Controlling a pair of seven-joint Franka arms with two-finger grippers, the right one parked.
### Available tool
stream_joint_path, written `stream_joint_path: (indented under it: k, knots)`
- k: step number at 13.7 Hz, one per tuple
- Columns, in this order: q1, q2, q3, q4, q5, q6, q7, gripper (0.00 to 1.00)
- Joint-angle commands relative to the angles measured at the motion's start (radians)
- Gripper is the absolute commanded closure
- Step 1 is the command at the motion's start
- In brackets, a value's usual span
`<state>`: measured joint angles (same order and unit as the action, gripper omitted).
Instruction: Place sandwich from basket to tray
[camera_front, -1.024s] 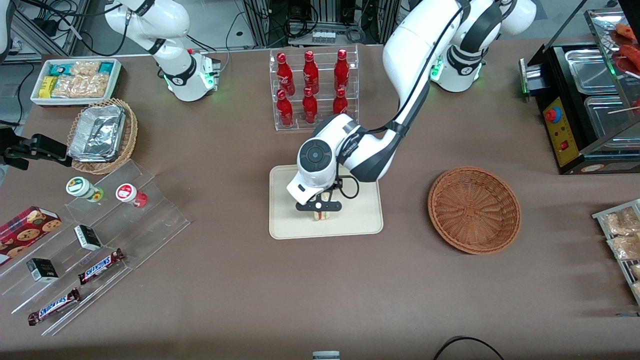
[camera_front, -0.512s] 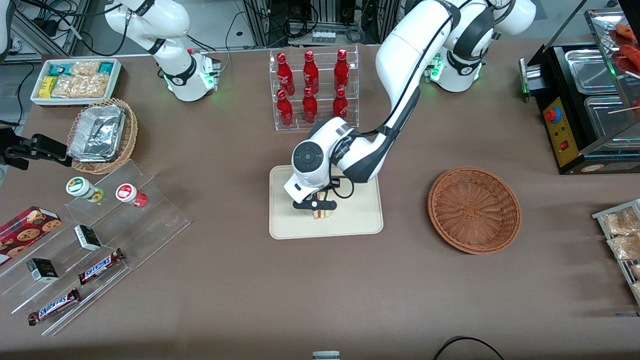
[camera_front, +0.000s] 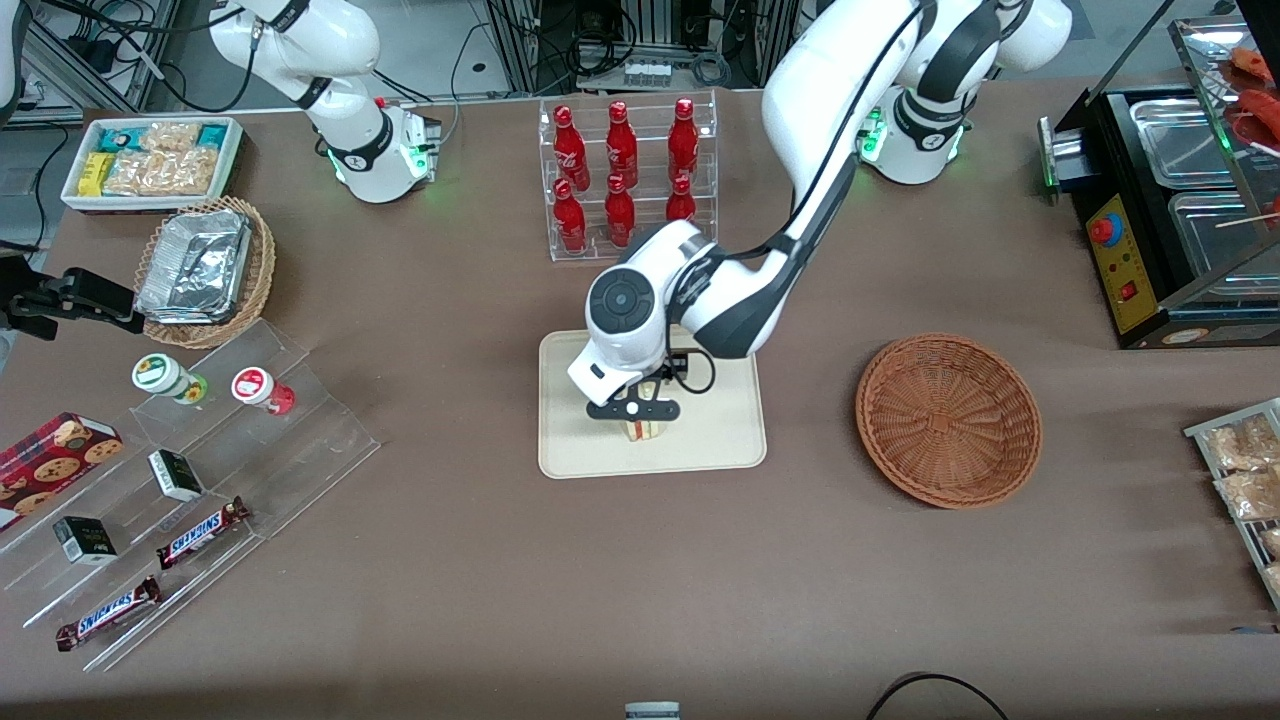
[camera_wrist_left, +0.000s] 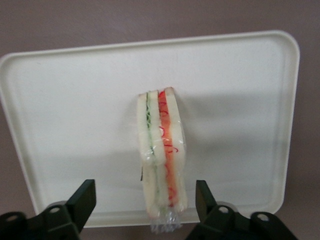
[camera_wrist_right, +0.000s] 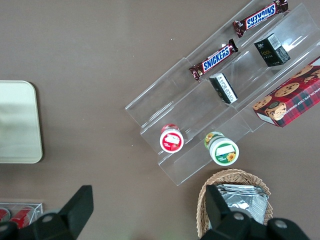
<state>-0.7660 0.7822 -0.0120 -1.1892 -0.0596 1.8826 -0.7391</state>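
The left arm's gripper (camera_wrist_left: 145, 200) hangs over the flat cream-beige rectangular tray (camera_front: 720, 440), jaws spread wide, clear of the small triangular pale-bread sandwich (camera_wrist_left: 162, 155) with its orange-red and green filling. The sandwich stands on the tray. The round reddish-brown wicker basket (camera_front: 948, 420) sits apart on the brown desk (camera_front: 500, 580).

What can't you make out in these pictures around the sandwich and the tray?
- Front view: the end effector above the cream rectangular tray covers most of the triangular plastic-wrapped sandwich.
- Left wrist view: the sandwich's wrapped end is in view, just inside the picture edge.
- Right wrist view: the tray is cut off; no sandwich visible.
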Motion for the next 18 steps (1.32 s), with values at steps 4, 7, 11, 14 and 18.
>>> stream_joint_path:
  k: [4,7,11,14,18]
  knots:
    - [0.033,-0.228,0.101,-0.023,0.003,-0.172,-0.052,0.00]
    - [0.120,-0.352,0.102,-0.023,0.004,-0.294,-0.075,0.00]
    - [0.264,-0.469,0.101,-0.026,0.007,-0.453,0.011,0.00]
    - [0.368,-0.538,0.102,-0.030,0.012,-0.540,0.157,0.00]
    - [0.480,-0.645,0.103,-0.121,0.035,-0.559,0.357,0.00]
